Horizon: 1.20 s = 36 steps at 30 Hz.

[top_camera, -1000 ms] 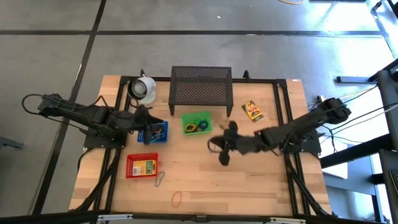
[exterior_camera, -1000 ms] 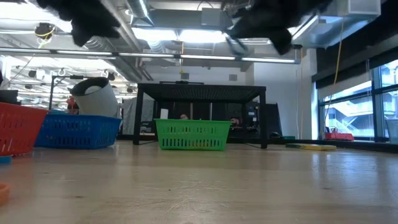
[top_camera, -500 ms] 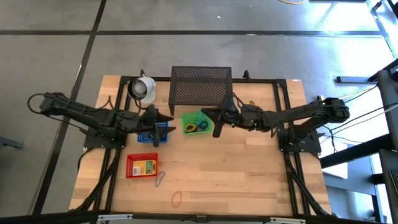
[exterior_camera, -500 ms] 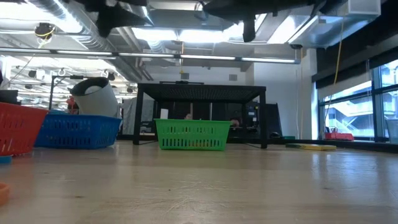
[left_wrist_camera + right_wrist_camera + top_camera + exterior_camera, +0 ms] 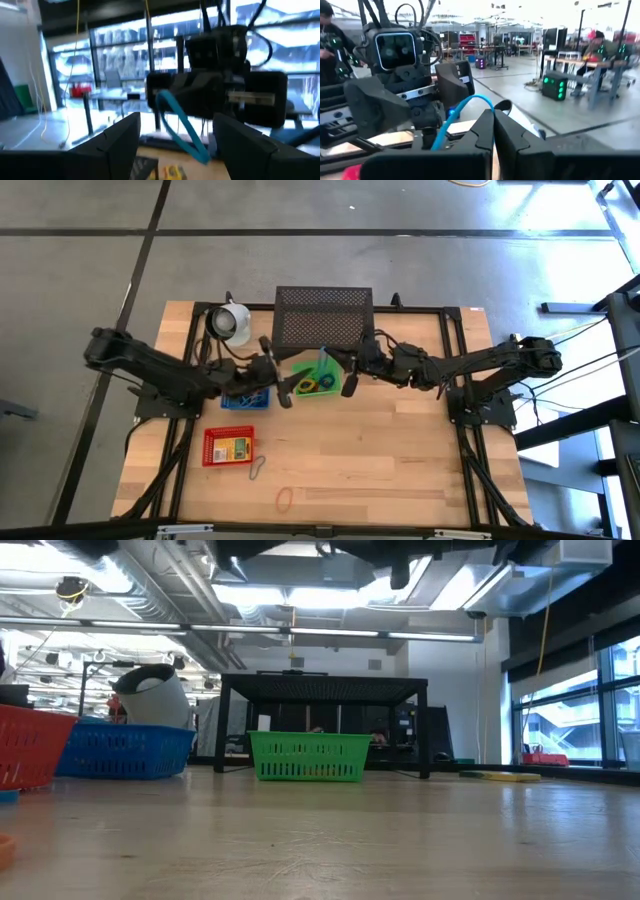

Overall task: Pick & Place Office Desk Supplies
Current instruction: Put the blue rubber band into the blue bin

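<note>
My right gripper point(image 5: 337, 367) hovers over the green basket point(image 5: 318, 379), shut on a blue rubber band point(image 5: 322, 358). My left gripper point(image 5: 284, 373) faces it from the left, level and open. In the left wrist view its two fingers stand on either side of the blue band point(image 5: 181, 127) without touching it. More coloured bands lie in the green basket. The blue basket point(image 5: 245, 393) holds small items. A yellow crayon box lies in the red basket point(image 5: 229, 447), and another point(image 5: 406, 358) lies on the table. My right gripper pinches one end of the blue rubber band point(image 5: 479, 100) between its two shut fingers point(image 5: 485, 131), coming level from the table's right side. The rest of the loop arches out free past the fingertips toward the left gripper, lifted clear above the green basket.
A black mesh stand point(image 5: 323, 318) sits at the far edge behind the green basket, with a white cup-like object point(image 5: 230, 323) to its left. An orange band point(image 5: 286, 499) and a grey band point(image 5: 257, 468) lie on the near half of the wooden table point(image 5: 400, 470).
My right gripper carried the band up from the table's middle, toward the far-left, to above the green basket, then stayed. My left gripper travelled right from over the blue basket to the green basket's left edge and now faces the right gripper.
</note>
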Available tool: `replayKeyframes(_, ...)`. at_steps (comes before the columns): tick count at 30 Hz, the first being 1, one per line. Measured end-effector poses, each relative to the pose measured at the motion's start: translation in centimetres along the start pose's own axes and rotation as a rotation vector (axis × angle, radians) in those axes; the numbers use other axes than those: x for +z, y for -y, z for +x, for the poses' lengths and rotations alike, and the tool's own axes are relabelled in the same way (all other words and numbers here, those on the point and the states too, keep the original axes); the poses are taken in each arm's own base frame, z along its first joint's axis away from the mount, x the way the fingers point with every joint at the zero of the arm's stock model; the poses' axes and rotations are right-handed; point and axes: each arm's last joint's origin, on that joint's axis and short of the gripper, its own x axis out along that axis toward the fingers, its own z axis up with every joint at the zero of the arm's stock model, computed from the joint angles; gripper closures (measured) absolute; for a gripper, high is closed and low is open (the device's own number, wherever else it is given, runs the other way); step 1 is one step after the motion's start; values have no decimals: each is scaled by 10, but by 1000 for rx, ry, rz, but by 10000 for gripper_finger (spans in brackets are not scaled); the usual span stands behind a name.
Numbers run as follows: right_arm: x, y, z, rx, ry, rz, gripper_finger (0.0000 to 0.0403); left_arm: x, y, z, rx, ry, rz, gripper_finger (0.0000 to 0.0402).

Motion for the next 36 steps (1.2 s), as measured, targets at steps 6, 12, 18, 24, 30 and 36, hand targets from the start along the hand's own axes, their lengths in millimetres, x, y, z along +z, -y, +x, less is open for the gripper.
replayKeyframes(6, 3, 0, 0, 1, 31, -121, 394, -12, 0, 14, 8, 80, -79, 158)
replayKeyframes(12, 4, 0, 0, -1, 34, -228, 394, -20, -4, 21, -51, 98, -173, 157)
replayKeyframes(18, 4, 0, 0, 39, 46, -239, 394, -22, -12, 25, -27, 88, -188, 160)
replayKeyframes(24, 4, 2, 1, 37, 47, -260, 394, -26, -16, 28, -104, 58, -261, 162)
replayKeyframes(30, 4, 2, 1, 37, 47, -260, 394, -31, -16, 29, -157, 5, -316, 162)
replayKeyframes(36, 4, 2, 1, 37, 46, -260, 394, -31, -15, 29, -182, 2, -332, 169)
